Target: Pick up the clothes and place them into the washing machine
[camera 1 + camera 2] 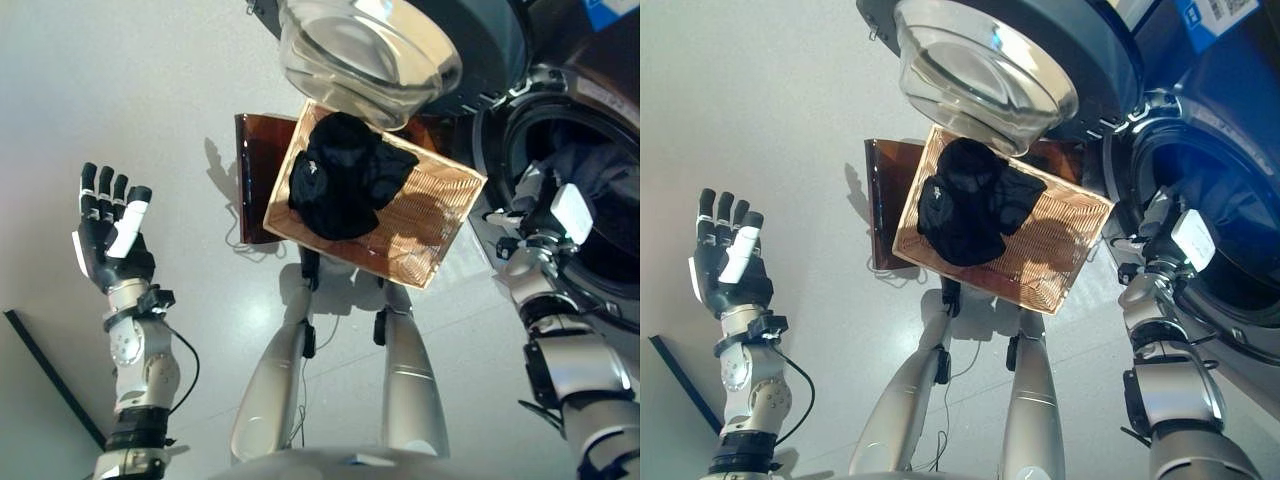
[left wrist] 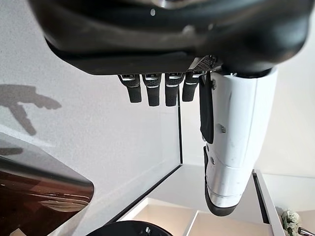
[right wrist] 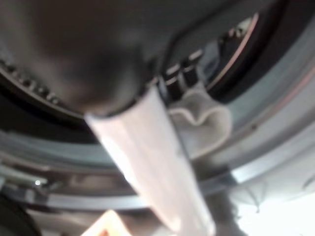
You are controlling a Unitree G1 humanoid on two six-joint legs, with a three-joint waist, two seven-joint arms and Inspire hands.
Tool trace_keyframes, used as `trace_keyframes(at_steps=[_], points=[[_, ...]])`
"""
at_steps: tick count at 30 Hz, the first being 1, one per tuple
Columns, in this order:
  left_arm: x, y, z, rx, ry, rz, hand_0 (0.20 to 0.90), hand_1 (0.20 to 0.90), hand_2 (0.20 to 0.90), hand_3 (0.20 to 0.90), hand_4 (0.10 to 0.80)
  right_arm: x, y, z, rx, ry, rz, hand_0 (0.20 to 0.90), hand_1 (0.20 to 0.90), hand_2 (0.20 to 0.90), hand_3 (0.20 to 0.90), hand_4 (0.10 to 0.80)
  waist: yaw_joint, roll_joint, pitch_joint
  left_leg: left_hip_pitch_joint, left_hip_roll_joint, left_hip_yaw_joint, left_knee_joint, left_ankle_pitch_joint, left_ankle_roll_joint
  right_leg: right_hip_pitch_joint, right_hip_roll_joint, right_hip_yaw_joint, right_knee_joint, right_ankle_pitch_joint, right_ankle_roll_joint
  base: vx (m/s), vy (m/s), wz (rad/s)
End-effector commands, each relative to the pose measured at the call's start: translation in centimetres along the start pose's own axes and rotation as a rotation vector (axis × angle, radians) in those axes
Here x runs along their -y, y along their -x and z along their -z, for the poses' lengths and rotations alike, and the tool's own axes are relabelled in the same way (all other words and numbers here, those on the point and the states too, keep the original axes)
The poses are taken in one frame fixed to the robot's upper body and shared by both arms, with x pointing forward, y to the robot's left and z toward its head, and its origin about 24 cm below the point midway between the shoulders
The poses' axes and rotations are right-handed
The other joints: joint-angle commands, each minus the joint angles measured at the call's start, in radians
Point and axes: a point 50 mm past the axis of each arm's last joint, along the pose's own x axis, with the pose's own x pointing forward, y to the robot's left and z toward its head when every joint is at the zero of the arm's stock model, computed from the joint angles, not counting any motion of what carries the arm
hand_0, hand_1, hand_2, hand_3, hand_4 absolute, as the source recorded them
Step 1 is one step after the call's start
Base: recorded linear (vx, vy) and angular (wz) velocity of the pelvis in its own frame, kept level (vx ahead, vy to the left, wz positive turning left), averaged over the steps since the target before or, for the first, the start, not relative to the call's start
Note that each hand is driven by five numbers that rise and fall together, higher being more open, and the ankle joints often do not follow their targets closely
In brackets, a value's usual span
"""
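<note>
black clothes (image 1: 342,177) lie heaped in a woven tray (image 1: 440,225) set directly ahead of the robot, just left of the washing machine (image 1: 1200,210), evidently placed so either arm can lift and load. the machine's door (image 1: 365,50) stands swung open above the tray, leaving the drum mouth clear. right hand (image 1: 552,215) is at the drum rim; a pale piece of cloth (image 3: 199,123) shows by its fingers, but whether they grip it cannot be told. left hand (image 1: 110,235) is raised well to the left, fingers straight and spread, holding nothing. pale, glossy floor (image 1: 120,90); a dark brown panel (image 1: 250,180) lies under the tray.

Black clothes (image 1: 342,177) heaped in basket (image 1: 440,236)
</note>
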Motion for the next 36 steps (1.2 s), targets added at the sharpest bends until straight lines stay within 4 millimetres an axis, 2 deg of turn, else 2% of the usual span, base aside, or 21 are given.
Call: trace_keyframes(at_steps=[1,2,3,4,10,19,20,21,22,23,24,31,36], points=[[-1.7,0.1,-4.3,0.188,-0.082,0.007,0.9,0.9,0.9,0.9,0.8,4.7,-2.1,1.8,-0.03,0.087,0.179,0.538,0.538,0.538,0.538,0.541,-0.003,0.041,-0.072,0.004,-0.013,-0.008,-0.009,-0.084,-0.082,-0.02,-0.028,-0.025,-0.075,-0.016,0.033,0.0,0.0,0.0],[-1.8,0.1,-4.4,0.189,-0.081,0.007,0.9,0.9,0.9,0.9,0.8,4.9,-2.3,1.5,-0.024,0.084,0.187,0.499,0.499,0.499,0.499,0.514,-0.001,0.043,-0.072,0.003,-0.013,-0.008,-0.009,-0.083,-0.082,-0.022,-0.029,-0.025,-0.073,-0.016,0.033,0.0,0.0,0.0],[-1.8,0.1,-4.4,0.189,-0.081,0.007,0.9,0.9,0.9,0.9,0.8,5.0,-2.3,1.5,-0.024,0.084,0.187,0.2,0.2,0.2,0.2,0.3,-0.002,0.043,-0.072,0.003,-0.013,-0.008,-0.009,-0.083,-0.082,-0.022,-0.029,-0.025,-0.073,-0.016,0.033,-0.032,0.003,-0.02],[-1.9,0.1,-4.6,0.194,-0.088,0.004,0.9,0.9,0.9,0.9,0.8,5.8,-2.7,0.8,-0.006,0.067,0.217,0.2,0.2,0.2,0.2,0.3,0.001,0.044,-0.069,-0.004,-0.013,-0.009,-0.009,-0.078,-0.081,-0.03,-0.029,-0.023,-0.073,-0.01,0.032,0.0,0.0,0.0],[-2.1,0.2,-5.0,0.21,-0.093,-0.003,0.9,0.9,0.9,0.9,0.8,7.4,-3.4,-1.4,0.059,0.0,0.298,0.2,0.2,0.2,0.2,0.3,0.0,0.046,-0.063,-0.011,-0.01,-0.006,-0.009,-0.079,-0.081,-0.041,-0.028,-0.024,-0.067,-0.014,0.033,-0.006,0.0,0.0],[-2.1,0.2,-4.9,0.213,-0.086,-0.009,0.9,0.9,0.9,0.9,0.8,8.0,-3.6,-2.2,0.07,-0.046,0.343,0.2,0.2,0.2,0.2,0.3,-0.002,0.046,-0.062,-0.03,-0.009,-0.008,-0.009,-0.07,-0.08,-0.056,-0.028,-0.026,-0.072,-0.005,0.033,-0.005,-0.003,0.01],[-2.1,0.2,-4.9,0.215,-0.087,-0.007,0.9,0.9,0.9,0.9,0.8,8.0,-3.6,-1.9,0.059,-0.045,0.343,0.236,0.236,0.236,0.236,0.325,-0.002,0.046,-0.063,-0.03,-0.009,-0.008,-0.009,-0.07,-0.08,-0.058,-0.027,-0.026,-0.071,-0.005,0.032,0.0,0.0,0.0],[-2.1,0.3,-4.9,0.213,-0.086,-0.008,0.9,0.9,0.9,0.9,0.8,8.0,-3.5,-1.8,0.056,-0.042,0.342,0.392,0.392,0.392,0.392,0.437,-0.002,0.046,-0.062,-0.027,-0.009,-0.009,-0.009,-0.071,-0.079,-0.058,-0.027,-0.027,-0.067,-0.006,0.032,0.0,0.0,0.0],[-2.1,0.3,-4.9,0.212,-0.087,-0.008,0.9,0.9,0.9,0.9,0.8,8.0,-3.5,-1.8,0.056,-0.041,0.341,0.475,0.475,0.475,0.475,0.496,-0.002,0.047,-0.061,-0.023,-0.008,-0.009,-0.009,-0.075,-0.08,-0.055,-0.026,-0.027,-0.065,-0.012,0.032,0.0,0.0,0.0],[-2.2,0.2,-5.0,0.217,-0.087,-0.01,0.9,0.9,0.9,0.9,0.8,7.8,-3.5,-1.8,0.055,-0.042,0.33,0.491,0.491,0.491,0.491,0.508,0.0,0.044,-0.064,-0.027,-0.009,-0.01,-0.009,-0.071,-0.079,-0.059,-0.027,-0.027,-0.067,-0.006,0.032,0.0,0.0,0.0],[-2.2,0.2,-5.1,0.219,-0.089,-0.01,0.9,0.9,0.9,0.9,0.8,7.7,-3.5,-1.7,0.053,-0.041,0.325,0.2,0.2,0.2,0.2,0.3,-0.001,0.044,-0.065,-0.027,-0.009,-0.009,-0.009,-0.071,-0.079,-0.059,-0.027,-0.027,-0.067,-0.006,0.032,0.0,0.0,0.0],[-2.3,0.2,-5.1,0.218,-0.089,-0.016,0.9,0.9,0.9,0.9,0.8,7.6,-3.5,-1.3,0.034,-0.033,0.304,0.2,0.2,0.2,0.2,0.3,0.001,0.043,-0.068,-0.023,-0.009,-0.01,-0.009,-0.076,-0.078,-0.061,-0.027,-0.025,-0.06,-0.013,0.031,0.0,0.0,0.0],[-2.4,0.3,-5.3,0.219,-0.096,-0.014,0.9,0.9,0.9,0.9,0.8,8.6,-4.0,-0.5,-0.021,-0.05,0.329,0.2,0.2,0.2,0.2,0.3,0.004,0.046,-0.066,-0.023,-0.01,-0.008,-0.009,-0.075,-0.079,-0.062,-0.029,-0.024,-0.057,-0.015,0.031,0.0,0.0,0.0]])
